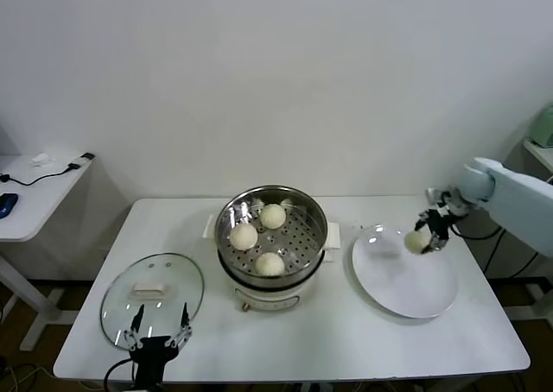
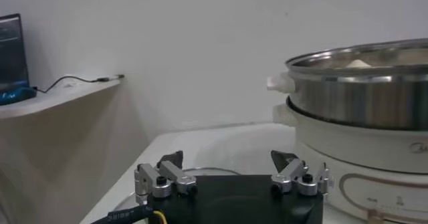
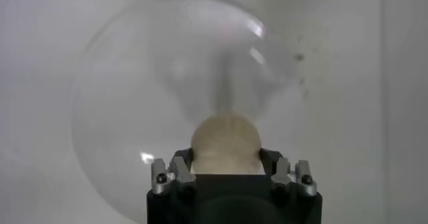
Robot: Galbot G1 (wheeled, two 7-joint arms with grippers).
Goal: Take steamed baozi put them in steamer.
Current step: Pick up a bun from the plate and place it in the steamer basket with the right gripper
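The last steamed baozi [image 1: 416, 241] hangs above the white plate [image 1: 406, 293], pinched between the right gripper [image 1: 429, 237] fingers ready for carrying toward the steamer [image 1: 271, 237], which holds three, while the left gripper [image 1: 156, 339] waits spread near the glass lid [image 1: 152, 299].

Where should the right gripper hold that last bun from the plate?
Across its widest middle, coming from above. The bun is round and smooth, so only its sides offer purchase. The right gripper already straddles it, one finger on each side; the left gripper waits by the lid.
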